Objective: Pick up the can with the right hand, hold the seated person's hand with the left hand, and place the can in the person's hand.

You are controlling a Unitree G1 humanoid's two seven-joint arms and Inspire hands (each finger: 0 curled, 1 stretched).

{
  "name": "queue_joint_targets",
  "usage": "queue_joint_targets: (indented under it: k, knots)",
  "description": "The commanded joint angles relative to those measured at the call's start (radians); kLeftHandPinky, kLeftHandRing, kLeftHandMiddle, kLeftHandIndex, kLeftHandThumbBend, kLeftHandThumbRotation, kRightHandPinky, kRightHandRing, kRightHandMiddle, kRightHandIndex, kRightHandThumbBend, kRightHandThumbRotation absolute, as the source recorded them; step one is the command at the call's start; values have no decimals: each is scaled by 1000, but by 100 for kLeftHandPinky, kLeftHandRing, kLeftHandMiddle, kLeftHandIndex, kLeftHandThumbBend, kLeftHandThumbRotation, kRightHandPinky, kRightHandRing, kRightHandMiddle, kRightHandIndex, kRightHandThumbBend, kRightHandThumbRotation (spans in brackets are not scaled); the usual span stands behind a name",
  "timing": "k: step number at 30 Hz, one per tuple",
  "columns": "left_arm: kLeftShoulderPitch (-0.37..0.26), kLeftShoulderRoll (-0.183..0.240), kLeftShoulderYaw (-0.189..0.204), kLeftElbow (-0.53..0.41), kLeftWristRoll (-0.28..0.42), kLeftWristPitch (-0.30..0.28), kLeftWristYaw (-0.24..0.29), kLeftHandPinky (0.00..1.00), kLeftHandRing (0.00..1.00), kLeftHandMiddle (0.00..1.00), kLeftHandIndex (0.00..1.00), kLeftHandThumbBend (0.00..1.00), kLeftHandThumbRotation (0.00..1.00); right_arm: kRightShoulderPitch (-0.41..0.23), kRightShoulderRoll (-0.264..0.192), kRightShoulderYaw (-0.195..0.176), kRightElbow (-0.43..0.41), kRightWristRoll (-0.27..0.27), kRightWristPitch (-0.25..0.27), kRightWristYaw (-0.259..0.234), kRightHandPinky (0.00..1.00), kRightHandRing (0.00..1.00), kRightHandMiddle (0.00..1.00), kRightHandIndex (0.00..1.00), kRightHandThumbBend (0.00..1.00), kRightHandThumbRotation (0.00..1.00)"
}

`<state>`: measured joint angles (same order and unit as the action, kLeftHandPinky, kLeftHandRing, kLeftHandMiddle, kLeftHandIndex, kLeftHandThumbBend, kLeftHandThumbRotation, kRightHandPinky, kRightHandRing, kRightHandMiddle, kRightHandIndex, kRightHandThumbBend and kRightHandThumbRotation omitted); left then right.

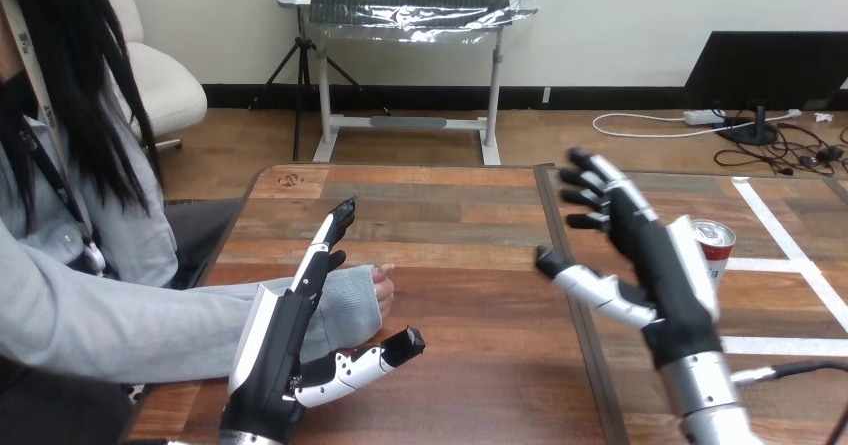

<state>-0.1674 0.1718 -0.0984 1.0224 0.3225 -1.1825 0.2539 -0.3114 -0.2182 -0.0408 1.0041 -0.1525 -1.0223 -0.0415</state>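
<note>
Black with a white shell on its back, my right hand (668, 277) hangs above the tabletop (470, 220) with straight, spread fingers and the thumb stuck out to the left, gripping nothing. The can (716, 244) stands just beside it on the right, partly hidden by it: red and white with a silver top, upright, its long axis vertical. What matters for the coming move is that the can sits at the back of this hand, on the shell side, while the palm faces left, away from it. I judge that I must bring the hand round or turn it before thumb and fingers can close on the can's side, and that a careless sweep could knock the can over. I cannot tell whether the shell touches the can. My left hand (282, 337) is well apart from the can, low at the left, also open, fingers straight and pointing away from me, thumb out to the right, so the right hand is by far the nearer. Just beyond the left hand's fingers the person's hand (383, 287) rests on the tabletop at the end of a grey sleeve (352, 307); my fingers cross in front of that sleeve but none curl round it. Neither the pickup nor the hold looks begun.
</note>
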Motion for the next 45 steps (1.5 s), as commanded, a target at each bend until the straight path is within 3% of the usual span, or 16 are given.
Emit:
queue_joint_targets:
  k: [1, 14, 32, 45]
  knots:
    - [-60, 0, 14, -22, -18, -12, -6, 91, 96, 95, 96, 100, 55, -99, -25, -33, -53, 29, -21, -19, 72, 82, 85, 89, 100, 60]
    - [-63, -4, 16, -19, -27, -15, -15, 92, 97, 96, 96, 100, 53, -120, -41, -63, -58, 86, -18, -4, 73, 82, 84, 88, 100, 59]
    - [-63, -2, 18, -20, -24, -15, -11, 90, 96, 95, 95, 100, 54, -144, -51, -119, -72, 115, -14, -39, 73, 81, 83, 87, 100, 55]
    - [-66, 1, 19, -17, -23, -17, -11, 90, 96, 95, 95, 100, 54, -166, -51, -163, -55, 129, -9, -98, 71, 78, 81, 86, 100, 52]
